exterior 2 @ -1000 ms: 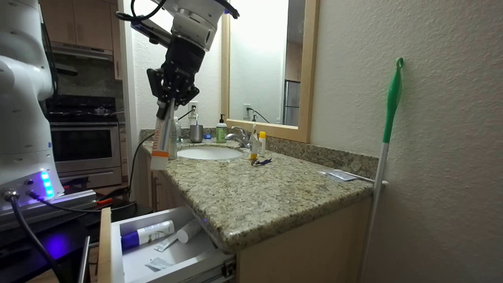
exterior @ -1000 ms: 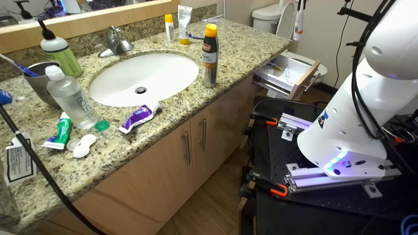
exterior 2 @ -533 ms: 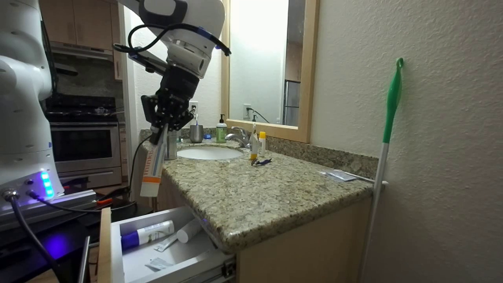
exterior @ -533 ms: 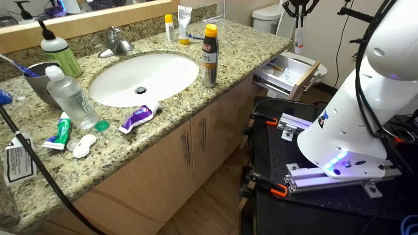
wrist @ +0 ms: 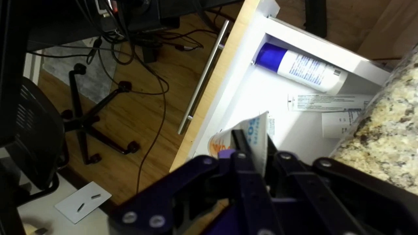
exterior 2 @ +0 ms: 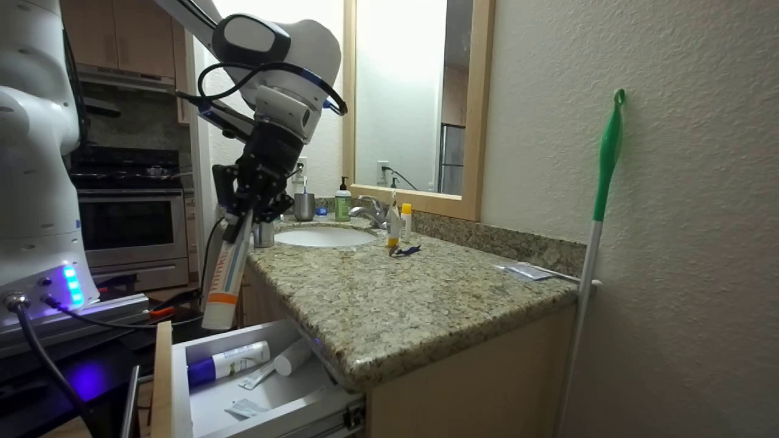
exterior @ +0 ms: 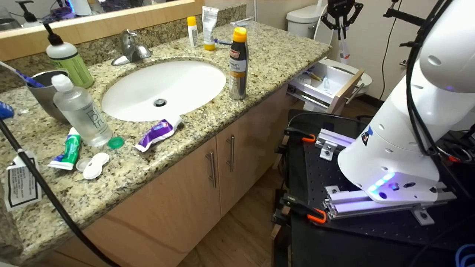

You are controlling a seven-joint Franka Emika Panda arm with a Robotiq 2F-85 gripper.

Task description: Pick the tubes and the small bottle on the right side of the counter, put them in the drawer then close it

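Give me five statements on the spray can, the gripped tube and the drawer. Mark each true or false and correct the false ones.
1. The spray can stands upright on the counter. True.
2. The end effector grips a white tube. True.
3. The white tube lies on the counter. False: it hangs tilted from the end effector.
4. The drawer stands open. True.
5. The end effector is over the sink. False: it is beyond the counter's edge, near the drawer.

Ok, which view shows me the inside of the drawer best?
The wrist view: it looks down into the open drawer, showing the blue-capped bottle end to end, though the jaws, held tube and counter cover parts. Both exterior views show it too, but smaller, from a lower angle, with the floor partly hidden.
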